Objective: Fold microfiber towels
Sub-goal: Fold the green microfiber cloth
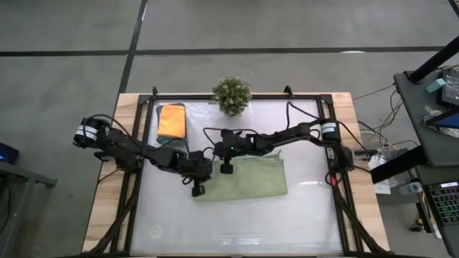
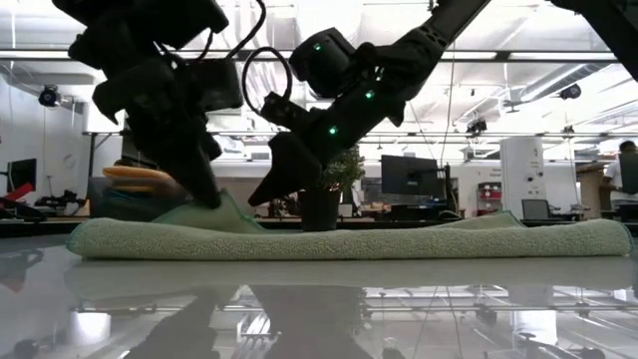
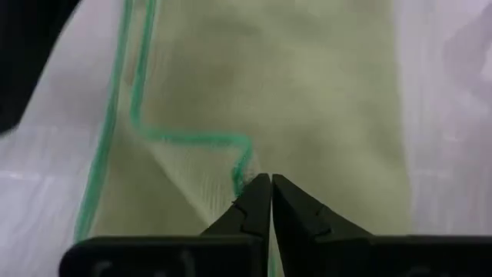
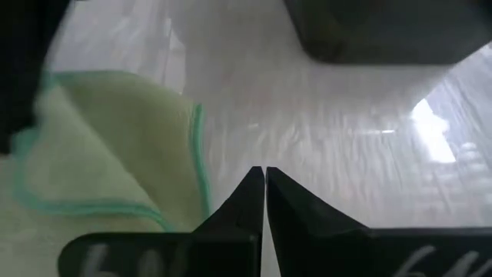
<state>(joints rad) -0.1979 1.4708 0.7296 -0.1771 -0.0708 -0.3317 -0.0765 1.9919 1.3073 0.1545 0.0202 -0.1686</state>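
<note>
On the white table, just in front of the small bushy plant [image 1: 232, 94], the sage-green towel [image 1: 247, 179] lies half-folded, the left gripper [image 3: 269, 201] pinching its edge shut, the right gripper [image 4: 264, 192] closed on nothing, seemingly for another fold.

The sage-green microfiber towel [image 1: 247, 179] looked soft, matt and nubby, edged in teal stitching. The tabletop [image 1: 237, 222] was glossy, reflective white, rimmed in pale wood.
</note>
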